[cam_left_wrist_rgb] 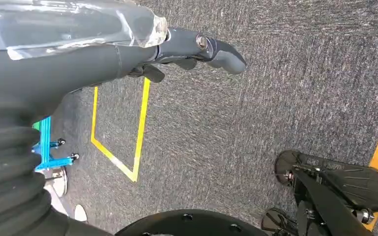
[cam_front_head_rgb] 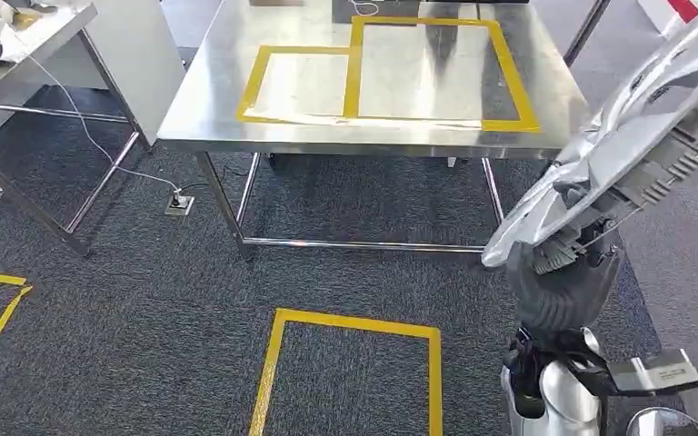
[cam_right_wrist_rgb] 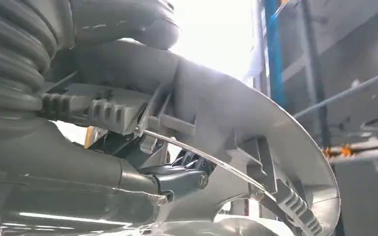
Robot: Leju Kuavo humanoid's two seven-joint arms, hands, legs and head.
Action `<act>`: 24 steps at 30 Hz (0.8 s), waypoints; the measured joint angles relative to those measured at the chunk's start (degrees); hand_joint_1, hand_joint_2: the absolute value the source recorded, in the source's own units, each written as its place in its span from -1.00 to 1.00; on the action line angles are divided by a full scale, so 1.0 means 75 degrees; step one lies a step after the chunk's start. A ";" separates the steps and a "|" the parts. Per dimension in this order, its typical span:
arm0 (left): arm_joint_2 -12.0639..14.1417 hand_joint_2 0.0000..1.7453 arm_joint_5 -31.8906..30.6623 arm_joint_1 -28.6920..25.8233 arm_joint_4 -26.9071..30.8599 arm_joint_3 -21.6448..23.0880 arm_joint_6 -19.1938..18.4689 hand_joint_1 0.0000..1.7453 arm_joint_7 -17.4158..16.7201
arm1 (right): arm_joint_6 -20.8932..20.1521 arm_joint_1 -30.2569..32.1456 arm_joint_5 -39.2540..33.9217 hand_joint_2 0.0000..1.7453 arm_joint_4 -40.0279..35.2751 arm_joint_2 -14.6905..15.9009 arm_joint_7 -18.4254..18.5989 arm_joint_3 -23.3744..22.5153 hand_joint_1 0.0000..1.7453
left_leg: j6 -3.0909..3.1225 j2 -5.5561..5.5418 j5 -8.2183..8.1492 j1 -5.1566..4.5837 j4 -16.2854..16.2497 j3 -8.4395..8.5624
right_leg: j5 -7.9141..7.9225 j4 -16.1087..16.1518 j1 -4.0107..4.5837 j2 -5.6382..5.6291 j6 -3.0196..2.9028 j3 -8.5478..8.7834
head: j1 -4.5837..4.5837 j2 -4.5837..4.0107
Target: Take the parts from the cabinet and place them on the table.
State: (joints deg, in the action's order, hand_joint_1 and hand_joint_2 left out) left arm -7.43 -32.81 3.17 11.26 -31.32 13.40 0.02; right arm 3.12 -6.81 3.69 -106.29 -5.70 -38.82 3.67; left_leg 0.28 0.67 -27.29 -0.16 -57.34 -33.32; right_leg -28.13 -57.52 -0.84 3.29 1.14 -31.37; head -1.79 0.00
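A long curved silver-grey plastic part [cam_front_head_rgb: 636,136] with ribbed clips on its inner side stands tilted at the right of the head view. My right hand [cam_front_head_rgb: 563,291] grips its lower end, off the table's front right corner. Close up, the part [cam_right_wrist_rgb: 256,128] arches over the hand, whose thick thumb [cam_right_wrist_rgb: 128,24] presses on its outer face. The steel table [cam_front_head_rgb: 218,91] lies ahead, marked with two joined yellow tape rectangles [cam_front_head_rgb: 350,68] that hold nothing. My left hand [cam_left_wrist_rgb: 192,49] hangs over the carpet, fingers stretched out and holding nothing.
A second steel table [cam_front_head_rgb: 27,45] stands at the far left with a white object on it. A cable runs to a floor socket [cam_front_head_rgb: 179,203]. A yellow tape square [cam_front_head_rgb: 354,363] marks the carpet before the table. A blue frame [cam_left_wrist_rgb: 47,147] stands beside another taped square.
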 joint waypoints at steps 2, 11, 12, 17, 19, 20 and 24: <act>-0.0003 1.00 -0.0006 0.0000 0.0000 -0.0006 -0.0003 -1.00 0.0000 | 0.0308 -0.0166 0.0132 1.00 0.0138 0.0003 0.0015 -0.0097 1.00 | 0.0000 0.0000 0.0001 0.0004 0.0001 0.0001 | 0.0000 -0.0001 0.0005 0.0000 0.0000 0.0001 | 0.0000 0.0000; -0.0012 1.00 -0.0108 0.0003 0.0000 -0.0117 -0.0032 -1.00 -0.0014 | 0.1237 -0.1359 0.0100 1.00 0.1282 0.0314 0.0539 -0.0789 1.00 | 0.0003 0.0002 0.0004 0.0014 -0.0002 0.0002 | 0.0003 -0.0002 0.0008 -0.0003 0.0002 0.0003 | 0.0000 0.0000; -0.0018 1.00 -0.0108 0.0003 0.0000 -0.0128 -0.0035 -1.00 -0.0015 | 0.1249 -0.1438 0.0053 1.00 0.1417 0.0364 0.0563 -0.0869 1.00 | 0.0003 0.0001 0.0004 0.0014 -0.0002 0.0002 | 0.0002 -0.0002 0.0008 -0.0001 0.0002 0.0003 | 0.0003 0.0000; -0.0026 1.00 -0.0082 0.0002 0.0000 -0.0204 -0.0081 -1.00 -0.0044 | 0.1260 -0.1582 -0.0014 1.00 0.2002 0.0551 0.0522 -0.1139 1.00 | 0.0003 -0.0001 0.0003 0.0013 -0.0002 0.0000 | 0.0002 -0.0002 0.0007 -0.0002 0.0003 0.0001 | 0.0000 0.0000; -0.0026 1.00 -0.0056 0.0001 0.0000 -0.0213 -0.0093 -1.00 -0.0055 | 0.1260 -0.1599 -0.0014 1.00 0.2137 0.0595 0.0498 -0.1181 1.00 | 0.0003 -0.0002 0.0003 0.0013 -0.0002 0.0000 | 0.0002 -0.0002 0.0008 -0.0001 0.0002 0.0001 | 0.0000 0.0000; -0.0026 1.00 -0.0058 0.0002 0.0000 -0.0219 -0.0096 -1.00 -0.0055 | 0.1260 -0.1606 -0.0008 1.00 0.2219 0.0606 0.0478 -0.1192 1.00 | 0.0016 -0.0003 -0.0010 -0.0002 -0.0017 -0.0004 | 0.0010 0.0005 -0.0002 0.0000 0.0015 0.0000 | 0.0003 0.0000; -0.0026 1.00 -0.0091 0.0001 0.0000 -0.0230 -0.0114 -1.00 -0.0038 | 0.1266 -0.1601 0.0030 1.00 0.2382 0.0615 0.0408 -0.1218 1.00 | 0.0043 0.0000 -0.0026 -0.0024 -0.0022 -0.0004 | 0.0011 0.0005 -0.0021 0.0000 0.0029 0.0001 | -0.0003 0.0000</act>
State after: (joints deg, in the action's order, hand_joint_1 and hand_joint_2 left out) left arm -7.63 -33.49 3.18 11.26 -33.05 12.55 -0.26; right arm 12.61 -18.82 3.91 -88.43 -1.09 -35.76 -5.46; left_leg 0.61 0.67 -27.48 -0.34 -57.50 -33.35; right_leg -28.05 -57.48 -1.00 3.29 1.36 -31.36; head -1.81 0.00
